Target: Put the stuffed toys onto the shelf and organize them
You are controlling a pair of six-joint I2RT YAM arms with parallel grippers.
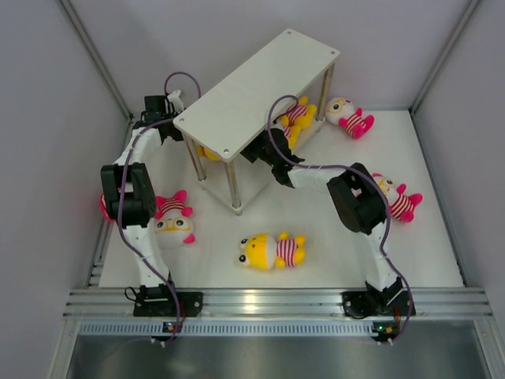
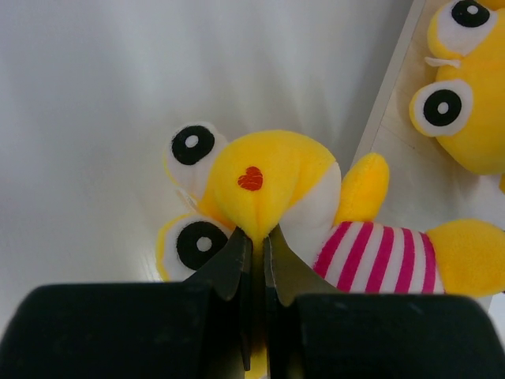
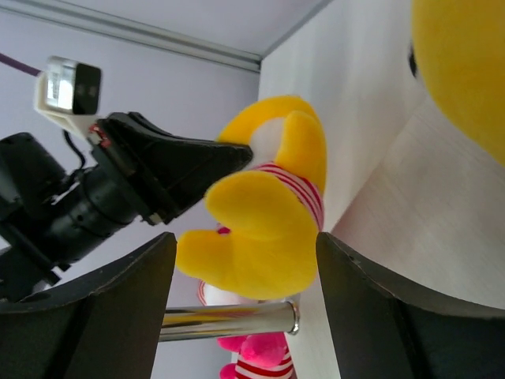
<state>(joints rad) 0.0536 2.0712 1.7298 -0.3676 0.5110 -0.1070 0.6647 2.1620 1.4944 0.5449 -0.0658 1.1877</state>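
**Left arm.** The left gripper [image 2: 252,237] is clamped on a fold of plush at the head of the held yellow toy [image 2: 268,178]. The jaws are almost together, with only fabric between them. We judge that a pinch is used because the head is too broad for the jaws to span.

**Position of the held toy.** Its striped trunk lies across the edge of the lower board [image 2: 392,150], at the far-left end of the shelf [image 1: 252,87]. Its head overhangs the board. A second yellow toy [image 2: 465,87] lies on the same board, just beside it.

**Right arm.** The right gripper [image 3: 245,245] has its fingers apart. It reaches under the top board from the opposite side, and the legs of the held toy appear between its fingers. We cannot tell whether either finger touches the plush. A metal post [image 3: 229,320] crosses the view close to the fingers. We judge that this arm is placed to receive the toy or draw it further in, since the left arm can only feed it from the end.

**Remaining work.** Five toys lie on the table [image 1: 331,237]:
- a yellow toy [image 1: 272,250] at front centre;
- a white-headed toy [image 1: 173,225] beside the left arm;
- a toy mostly hidden behind the left arm;
- a far white-headed toy [image 1: 351,116] by the shelf's right end;
- a right-hand white-headed toy [image 1: 394,197], partly under the right arm.

We judge the task to be well short of complete.
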